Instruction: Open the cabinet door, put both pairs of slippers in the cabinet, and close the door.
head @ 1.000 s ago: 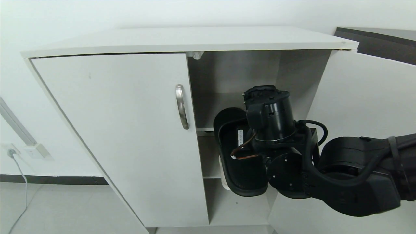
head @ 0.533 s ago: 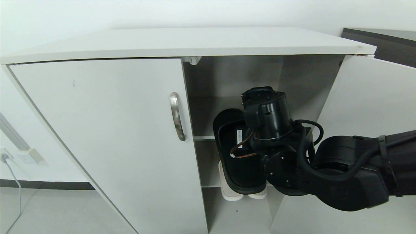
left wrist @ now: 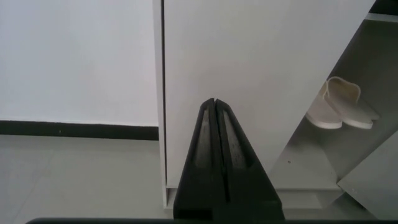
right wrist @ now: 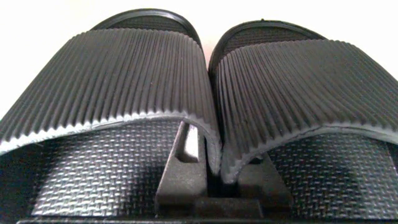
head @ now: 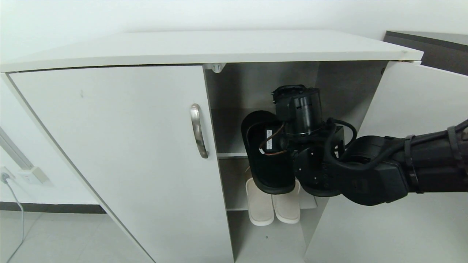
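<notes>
The white cabinet (head: 219, 47) has its right door (head: 402, 146) swung open and its left door (head: 109, 153) shut. A pair of white slippers (head: 272, 204) lies on the lower shelf inside, also seen as white slippers (left wrist: 343, 104) from the left wrist. My right gripper (right wrist: 211, 165) is shut on the inner straps of a pair of black slippers (right wrist: 205, 112), holding them together. The black slippers (head: 267, 153) hang soles-down in the cabinet opening, level with the middle shelf. My left gripper (left wrist: 214, 106) is shut with nothing in it, low in front of the left door.
A metal handle (head: 197, 131) sits on the left door's edge. The middle shelf (head: 230, 155) runs behind the black slippers. A wall socket with a cable (head: 7, 179) is at lower left. Grey floor (left wrist: 74, 174) lies before the cabinet.
The head camera shifted early on. My right arm has moved the black slippers deeper into the opening, uncovering the white pair on the lower shelf.
</notes>
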